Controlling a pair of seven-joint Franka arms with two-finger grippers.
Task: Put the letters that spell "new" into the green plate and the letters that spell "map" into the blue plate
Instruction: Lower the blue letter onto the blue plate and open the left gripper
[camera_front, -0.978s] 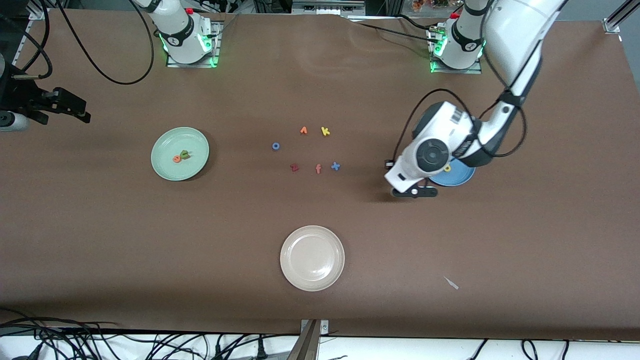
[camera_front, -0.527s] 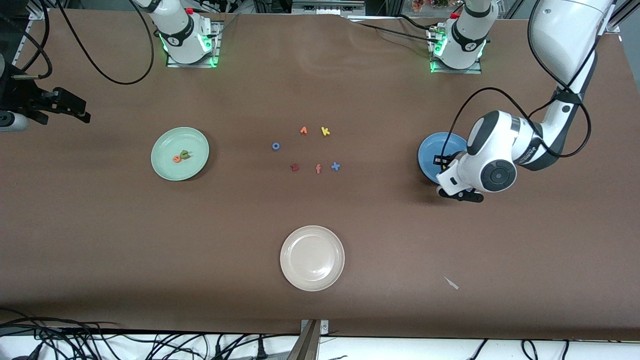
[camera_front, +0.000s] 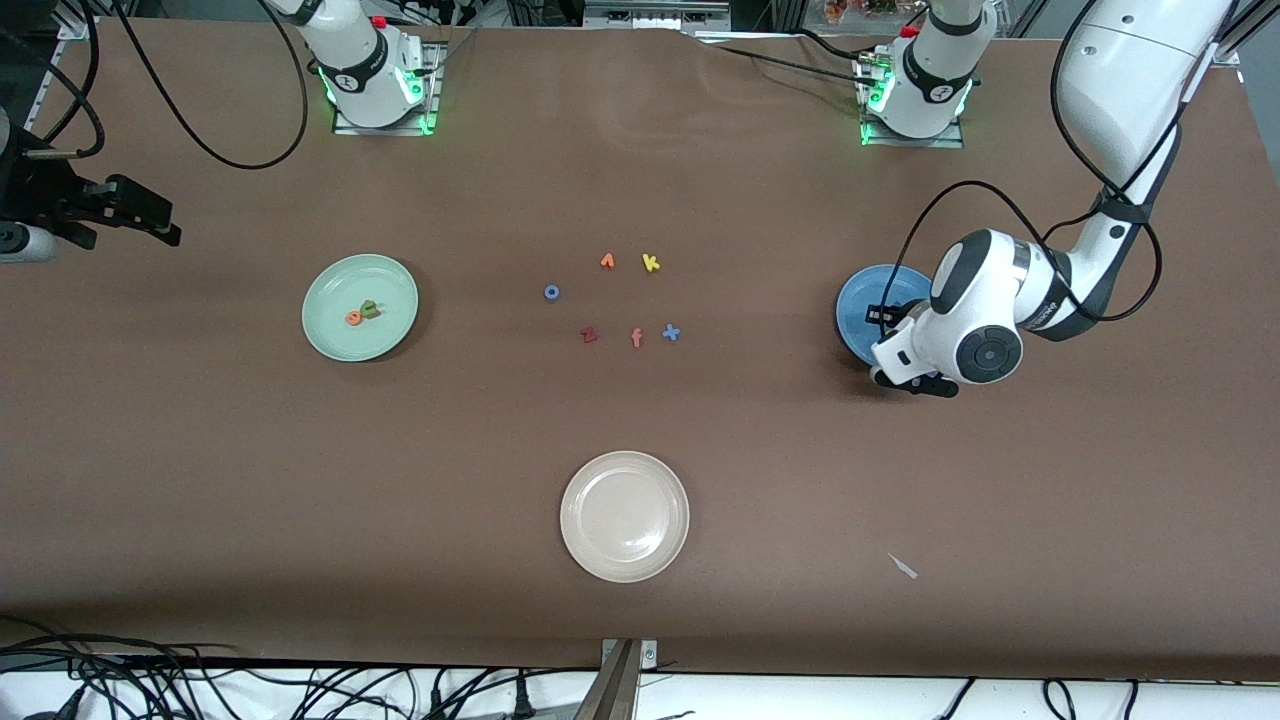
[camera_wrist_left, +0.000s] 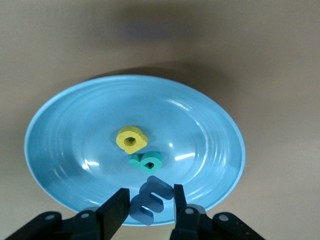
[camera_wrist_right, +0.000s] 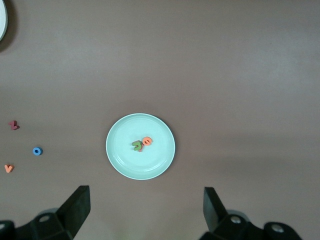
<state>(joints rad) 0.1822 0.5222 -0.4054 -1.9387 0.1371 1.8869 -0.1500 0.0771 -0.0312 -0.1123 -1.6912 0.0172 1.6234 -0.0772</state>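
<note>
Left gripper over glossy ridged blue plate, jaws clamped on chunky foam blue m; yellow a, teal p inside. Right gripper waits high above mint green plate, jaws apart.

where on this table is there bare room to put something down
Bare brown table lies between the green plate and the cream-white plate, and between that plate and the blue plate. The loose letters crowd the middle.

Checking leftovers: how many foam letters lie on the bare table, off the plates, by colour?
Yellow: 1, k
Blue: 2, o and x
Orange: 2, f and an orange letter beside the k
Red: 1, z
Total: 6
</note>
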